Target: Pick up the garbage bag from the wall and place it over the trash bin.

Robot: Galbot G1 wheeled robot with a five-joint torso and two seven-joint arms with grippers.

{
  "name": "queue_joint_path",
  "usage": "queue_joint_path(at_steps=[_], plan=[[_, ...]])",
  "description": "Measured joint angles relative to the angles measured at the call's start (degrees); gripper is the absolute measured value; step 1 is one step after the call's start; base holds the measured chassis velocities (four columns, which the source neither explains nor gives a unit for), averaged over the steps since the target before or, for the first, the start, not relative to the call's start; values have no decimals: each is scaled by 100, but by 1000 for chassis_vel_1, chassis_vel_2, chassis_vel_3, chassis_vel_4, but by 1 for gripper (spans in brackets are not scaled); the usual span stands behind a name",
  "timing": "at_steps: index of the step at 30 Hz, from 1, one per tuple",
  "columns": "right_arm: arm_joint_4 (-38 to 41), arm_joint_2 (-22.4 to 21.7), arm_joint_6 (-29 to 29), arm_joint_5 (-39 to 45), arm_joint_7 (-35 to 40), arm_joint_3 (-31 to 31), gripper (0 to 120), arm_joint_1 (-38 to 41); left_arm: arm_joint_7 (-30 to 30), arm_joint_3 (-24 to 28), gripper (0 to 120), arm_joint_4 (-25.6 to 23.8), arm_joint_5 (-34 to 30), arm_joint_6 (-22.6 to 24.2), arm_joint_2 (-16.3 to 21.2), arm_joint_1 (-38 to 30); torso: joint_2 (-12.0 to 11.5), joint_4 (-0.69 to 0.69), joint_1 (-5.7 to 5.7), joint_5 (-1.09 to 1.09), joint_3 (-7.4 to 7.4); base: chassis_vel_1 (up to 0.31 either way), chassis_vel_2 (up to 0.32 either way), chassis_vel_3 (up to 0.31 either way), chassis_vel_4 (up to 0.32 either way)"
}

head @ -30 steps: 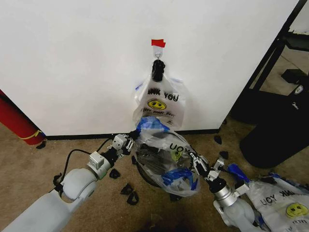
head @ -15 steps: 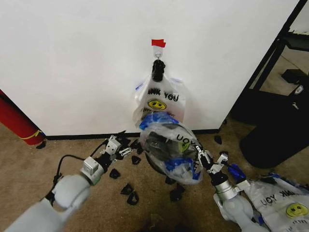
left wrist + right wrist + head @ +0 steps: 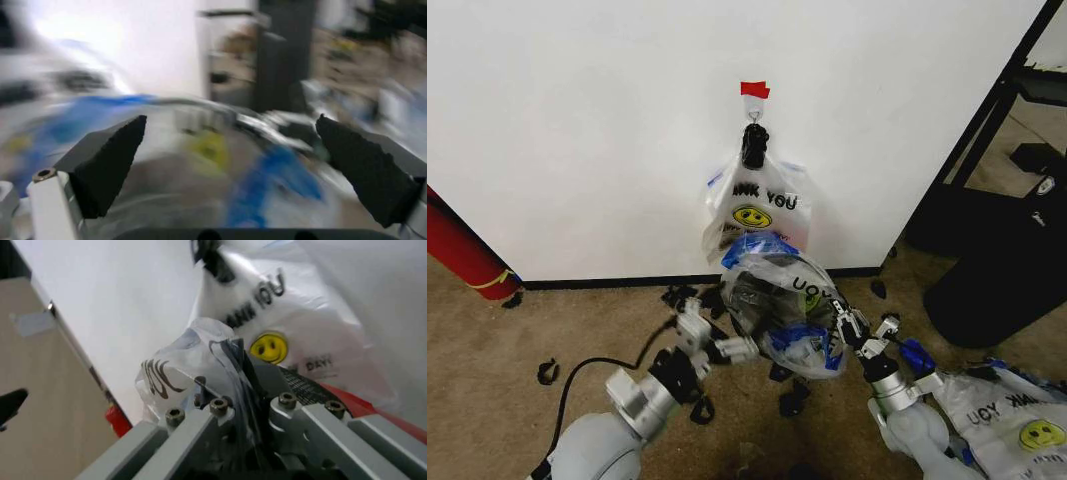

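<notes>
Since half a second ago the left gripper [image 3: 724, 349] has swung in from the floor scraps to the lower left side of the garbage bag [image 3: 782, 305], its fingers [image 3: 107, 162] spread wide with nothing between them. The bag is draped over the top of the trash bin below the hooked bags [image 3: 757, 210] on the wall [image 3: 577, 130], a touch lower than before. The right gripper [image 3: 845, 328] stays clamped on the bag's film; its wrist view shows the plastic pinched between the jaws (the head view cannot). Open carpet [image 3: 557, 320] lies to the left; a large black container [image 3: 1002, 280] stands to the right.
</notes>
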Motion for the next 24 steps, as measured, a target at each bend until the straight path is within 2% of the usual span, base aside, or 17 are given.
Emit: queue_joint_path(at_steps=[1,3,6,8,10,13,14,16,17,19,24], plan=[[0,0,0,0,0,0,1,0,0,0,100,0,0,0,0,0,0,0,0,0,0,0,0,0,0],[27,11,85,-235,-61,-19,1,-17,449,106,100,151,124,39,100,-122,0,0,0,-1,0,0,0,0,0],[27,37,187,-434,-141,-31,1,-19,628,218,100,229,141,236,158,-245,0,0,0,0,0,0,0,0,0],[26,60,310,-700,-222,-54,1,-15,634,323,98,285,57,614,173,-356,0,0,0,0,0,0,0,0,0],[24,66,363,-825,-257,-58,1,-15,572,364,97,293,-22,764,177,-378,0,0,0,0,0,0,0,0,0],[22,73,492,-1097,-381,-61,1,-23,188,452,91,249,-269,1332,168,-396,0,1,0,0,0,0,0,0,0],[22,73,495,-1105,-384,-62,1,-24,170,454,90,244,-276,1352,166,-396,0,1,0,0,0,0,0,0,0],[28,77,541,-1216,-428,-70,1,-39,-114,495,79,185,-374,1657,122,-399,0,1,0,0,0,0,0,0,0],[28,77,541,-1216,-428,-70,1,-39,-114,495,79,185,-374,1657,122,-399,0,1,0,0,0,0,0,0,0],[60,98,618,-1403,-508,-76,1,-66,-437,568,71,109,-376,2128,22,-404,0,1,0,0,0,0,0,0,0],[116,108,636,-1452,-521,-80,1,-74,-489,601,66,62,-275,2501,-12,-391,0,0,0,0,0,0,0,0,0]])
